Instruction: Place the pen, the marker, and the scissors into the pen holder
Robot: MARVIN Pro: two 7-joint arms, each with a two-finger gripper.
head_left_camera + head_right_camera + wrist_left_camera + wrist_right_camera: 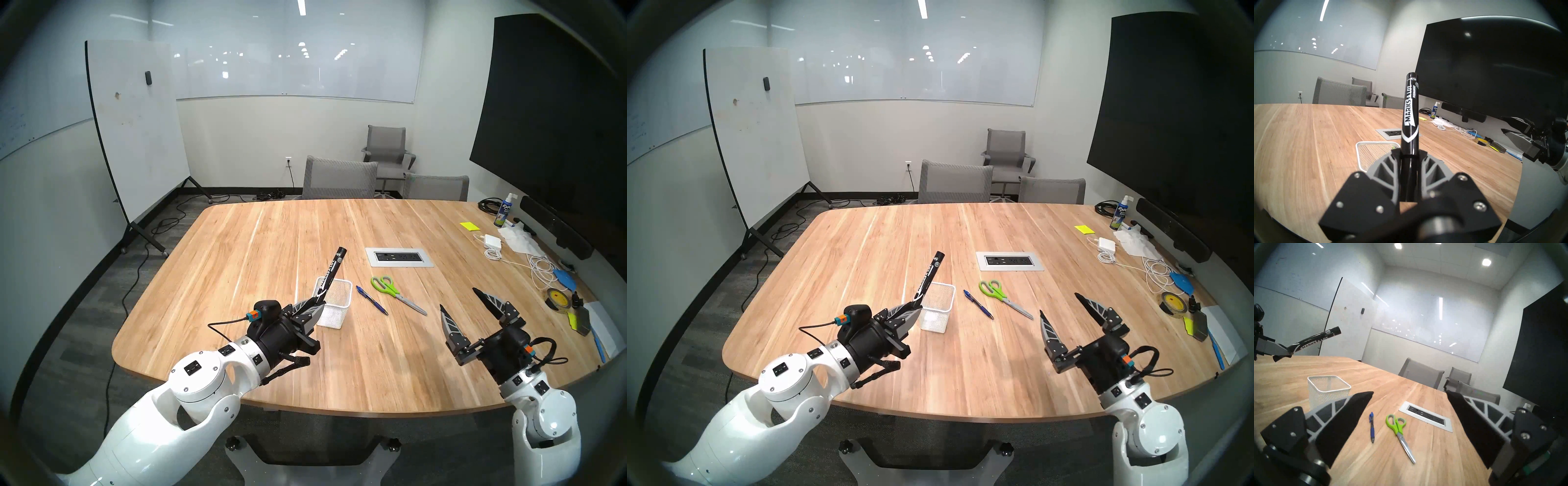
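Left gripper [314, 303]: fingers clamped on Marks-A-Lot marker [331, 271] near cap end, barrel tilted up-forward, above near-left rim of empty mesh pen holder [334, 303]. Right gripper [464, 307]: fingers wide apart, empty. Pen [372, 300], scissors [397, 294] flat on table [271, 237], right of holder. Advice: centre marker's low end over opening, tip upright, then release.

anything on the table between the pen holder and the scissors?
Only the pen, lying flat on the table between the pen holder and the scissors, apart from both. Clear in both head views and the right wrist view.
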